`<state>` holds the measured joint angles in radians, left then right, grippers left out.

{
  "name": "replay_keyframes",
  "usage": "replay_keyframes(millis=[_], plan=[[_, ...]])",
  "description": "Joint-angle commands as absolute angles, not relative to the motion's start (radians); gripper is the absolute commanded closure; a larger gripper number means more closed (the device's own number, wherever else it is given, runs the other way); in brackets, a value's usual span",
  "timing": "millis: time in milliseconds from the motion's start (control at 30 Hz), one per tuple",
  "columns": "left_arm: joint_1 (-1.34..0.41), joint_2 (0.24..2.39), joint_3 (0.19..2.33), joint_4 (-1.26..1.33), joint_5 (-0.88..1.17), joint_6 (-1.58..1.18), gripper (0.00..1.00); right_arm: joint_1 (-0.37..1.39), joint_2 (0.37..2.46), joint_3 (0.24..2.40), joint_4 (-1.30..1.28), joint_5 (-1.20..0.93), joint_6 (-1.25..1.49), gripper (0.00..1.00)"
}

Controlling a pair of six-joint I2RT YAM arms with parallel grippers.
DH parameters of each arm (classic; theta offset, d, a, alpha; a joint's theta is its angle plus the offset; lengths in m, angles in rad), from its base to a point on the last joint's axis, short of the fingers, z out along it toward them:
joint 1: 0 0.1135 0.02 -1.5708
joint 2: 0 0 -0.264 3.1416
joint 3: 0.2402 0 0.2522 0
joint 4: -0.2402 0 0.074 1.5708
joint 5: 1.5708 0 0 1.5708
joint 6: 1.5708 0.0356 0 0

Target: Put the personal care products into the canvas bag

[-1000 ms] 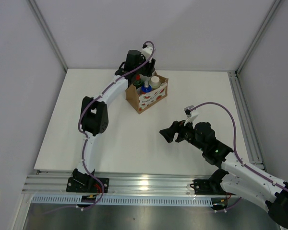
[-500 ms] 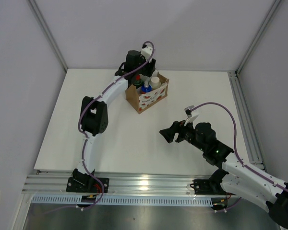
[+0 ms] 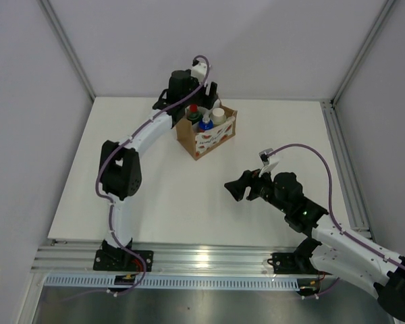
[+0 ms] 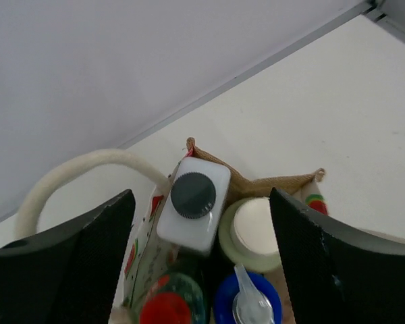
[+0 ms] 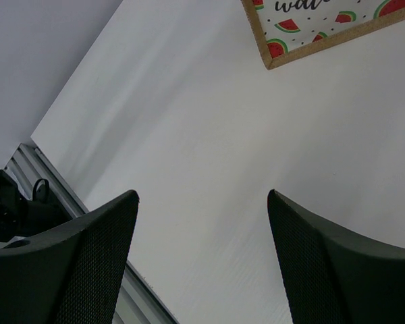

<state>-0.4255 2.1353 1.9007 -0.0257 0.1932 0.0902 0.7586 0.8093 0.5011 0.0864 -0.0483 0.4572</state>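
Overhead, the white surface (image 3: pixel 162 175) is carrying everything, with the two arms reaching out across it from its near edge. The left arm (image 3: pixel 145 135) is stretching to the far side, and the right arm (image 3: pixel 304 212) is bending over the near right part. The canvas bag (image 3: pixel 212 138) is standing upright near the far edge, its watermelon-printed side facing the arms and one white rope handle (image 4: pixel 74 172) looping up beside the left finger. The left claw (image 4: pixel 201 196) is hovering directly above the bag's open top, its fingers spread wide and holding nothing. The right claw (image 5: pixel 201 196) is also gaping and holding nothing, hanging over bare surface and well apart from the bag. All four bottles are sitting upright inside the bag, packed against one another: the translucent white bottle (image 4: pixel 193 202) with its black cap, the white-capped bottle (image 4: pixel 254 229) just beside it, the blue-capped bottle (image 4: pixel 248 305), and the red-capped bottle (image 4: pixel 163 312).
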Motion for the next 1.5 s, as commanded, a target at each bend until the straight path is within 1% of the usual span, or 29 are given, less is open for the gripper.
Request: replay_keyframes(millis=[0, 33, 67, 100, 133, 167, 233, 267, 300, 333, 400, 433, 500, 533, 600, 633, 733, 767, 833, 900, 1000, 1067, 1200, 1467], plan=[[-0.433, 1.892, 1.830, 0.020, 0.204, 0.014, 0.14, 0.765, 0.824, 0.554, 0.104, -0.002, 0.434, 0.19], [-0.434, 1.849, 1.806, 0.023, 0.206, 0.008, 0.09, 0.765, 0.821, 0.554, 0.097, 0.000, 0.431, 0.20], [-0.436, 1.760, 1.763, 0.023, 0.201, -0.053, 0.04, 0.767, 0.818, 0.554, 0.097, 0.032, 0.420, 0.20], [-0.436, 1.718, 1.719, 0.015, 0.184, -0.080, 0.01, 0.767, 0.809, 0.551, 0.094, 0.063, 0.417, 0.20], [-0.436, 1.676, 1.697, 0.006, 0.178, -0.110, 0.01, 0.767, 0.793, 0.549, 0.089, 0.080, 0.413, 0.20], [-0.437, 1.586, 1.607, -0.027, 0.164, -0.182, 0.01, 0.767, 0.782, 0.546, 0.084, 0.093, 0.408, 0.20], [-0.445, 1.493, 1.525, -0.035, 0.179, -0.241, 0.01, 0.769, 0.759, 0.546, 0.074, 0.139, 0.390, 0.20], [-0.452, 1.449, 1.438, -0.035, 0.178, -0.291, 0.01, 0.769, 0.755, 0.545, 0.071, 0.159, 0.384, 0.20], [-0.460, 1.354, 1.346, -0.041, 0.169, -0.307, 0.01, 0.767, 0.752, 0.543, 0.068, 0.184, 0.377, 0.20], [-0.492, 1.304, 1.307, -0.047, 0.106, -0.325, 0.01, 0.769, 0.746, 0.545, 0.061, 0.211, 0.376, 0.20], [-0.537, 1.167, 1.119, -0.049, 0.042, -0.354, 0.01, 0.769, 0.742, 0.540, 0.067, 0.224, 0.368, 0.20], [-0.596, 1.123, 1.038, -0.048, -0.009, -0.359, 0.01, 0.769, 0.744, 0.540, 0.066, 0.238, 0.362, 0.20], [-0.661, 1.043, 0.968, -0.034, -0.066, -0.351, 0.01, 0.769, 0.745, 0.545, 0.060, 0.245, 0.359, 0.20], [-0.729, 0.975, 0.872, -0.022, -0.124, -0.350, 0.01, 0.769, 0.746, 0.546, 0.057, 0.244, 0.360, 0.20], [-0.782, 0.921, 0.825, -0.015, -0.152, -0.338, 0.01, 0.767, 0.742, 0.549, 0.057, 0.248, 0.370, 0.20], [-0.826, 0.879, 0.763, -0.015, -0.162, -0.334, 0.01, 0.767, 0.741, 0.551, 0.058, 0.249, 0.373, 0.20], [-0.874, 0.830, 0.672, -0.017, -0.184, -0.308, 0.01, 0.769, 0.741, 0.546, 0.074, 0.253, 0.379, 0.18], [-0.883, 0.821, 0.648, -0.020, -0.237, -0.301, 0.01, 0.769, 0.747, 0.548, 0.080, 0.242, 0.388, 0.18], [-0.919, 0.804, 0.620, -0.009, -0.300, -0.292, 0.01, 0.769, 0.778, 0.552, 0.097, 0.164, 0.399, 0.18], [-0.923, 0.761, 0.562, 0.047, -0.302, -0.275, 0.01, 0.769, 0.816, 0.568, 0.110, 0.089, 0.410, 0.18], [-0.923, 0.694, 0.494, 0.099, -0.291, -0.279, 0.01, 0.773, 0.856, 0.592, 0.092, 0.106, 0.428, 0.18], [-0.923, 0.667, 0.457, 0.159, -0.246, -0.263, 0.01, 0.773, 0.862, 0.594, 0.092, 0.106, 0.423, 0.17], [-0.930, 0.666, 0.494, 0.118, -0.201, -0.252, 0.01, 0.775, 0.862, 0.583, 0.095, 0.146, 0.402, 0.17], [-0.953, 0.637, 0.469, 0.107, -0.307, -0.250, 0.01, 0.776, 0.799, 0.535, 0.156, 0.206, 0.397, 0.15]])
